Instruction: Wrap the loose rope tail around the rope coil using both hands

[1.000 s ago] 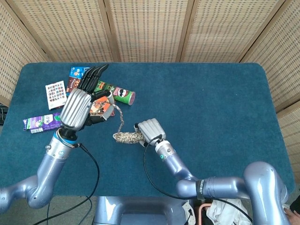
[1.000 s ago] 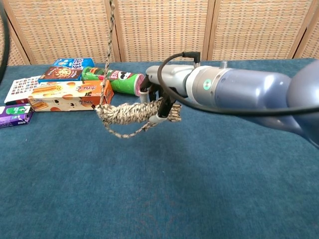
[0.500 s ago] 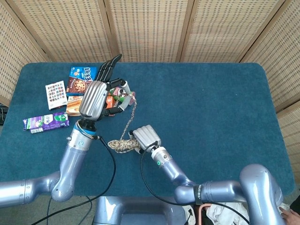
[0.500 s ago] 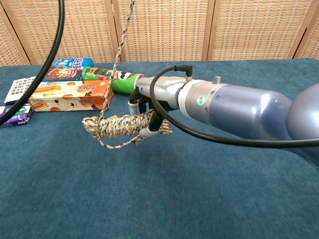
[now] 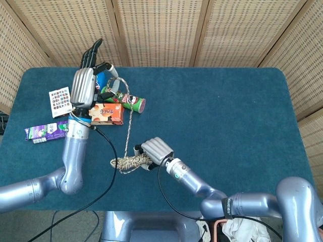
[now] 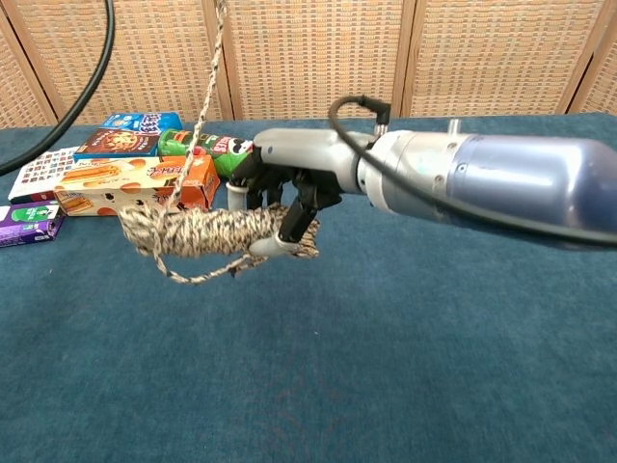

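The speckled rope coil [image 5: 130, 162] [image 6: 202, 233] hangs above the blue table, gripped at one end by my right hand [image 5: 157, 150] [image 6: 289, 193]. From the coil's far end the loose rope tail [image 5: 128, 121] [image 6: 205, 87] runs taut up to my left hand [image 5: 86, 83], which pinches it between thumb and a finger while the other fingers point toward the table's back. A slack loop of rope droops under the coil. The left hand is out of the chest view; only the tail rising to the top edge shows there.
Snack items lie at the table's far left: an orange box [image 5: 106, 114] [image 6: 130, 183], a green chips can [image 5: 128, 101] [image 6: 222, 152], a purple pack [image 5: 45, 132], a patterned card [image 5: 59, 101] and blue boxes [image 6: 140, 122]. A black cable [image 5: 108, 166] trails from the left arm.
My left hand has swung toward the table's back and to the left, pulling the tail taut and longer. My right hand has carried the coil left and slightly nearer the table's front.
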